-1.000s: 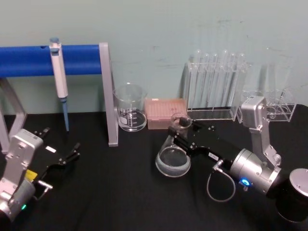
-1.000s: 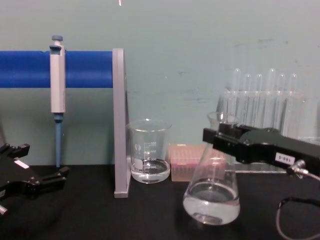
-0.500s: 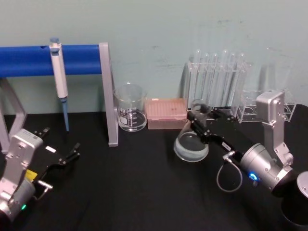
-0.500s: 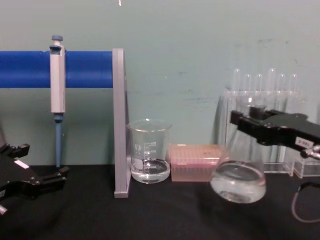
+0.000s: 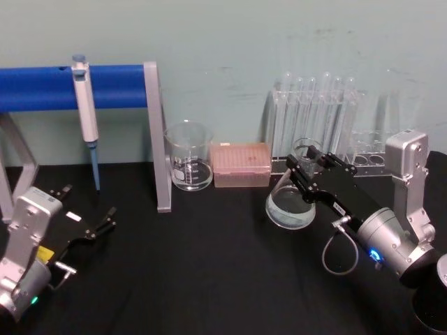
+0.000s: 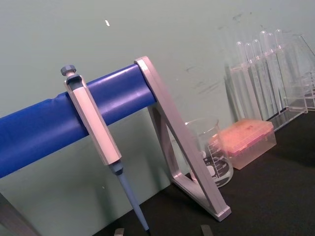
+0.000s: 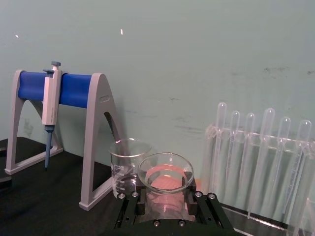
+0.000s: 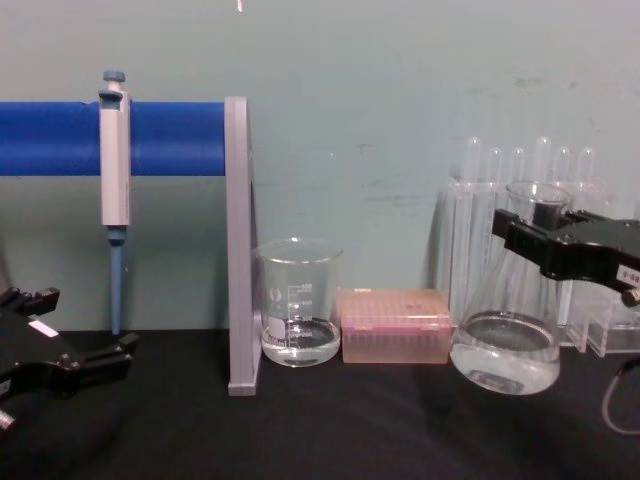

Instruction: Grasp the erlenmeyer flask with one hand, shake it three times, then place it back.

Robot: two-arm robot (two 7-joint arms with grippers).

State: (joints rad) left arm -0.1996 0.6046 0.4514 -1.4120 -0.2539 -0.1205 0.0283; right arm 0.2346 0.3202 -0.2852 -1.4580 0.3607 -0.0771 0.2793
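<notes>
Quick headcount on my bench (image 5: 195,279): one erlenmeyer flask (image 5: 286,209), one glass beaker (image 5: 188,166), one pipette (image 5: 85,105), one blue-barred stand (image 5: 154,132), one pink tip box (image 5: 241,164), six test tubes (image 7: 268,132) as far as I can tell, and two clear racks (image 5: 279,132).

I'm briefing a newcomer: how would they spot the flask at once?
Find the test-tube rack on the robot's right. Just before it, the right pincer holds the erlenmeyer flask by its neck. Unlike the straight-sided beaker, it is conical.
</notes>
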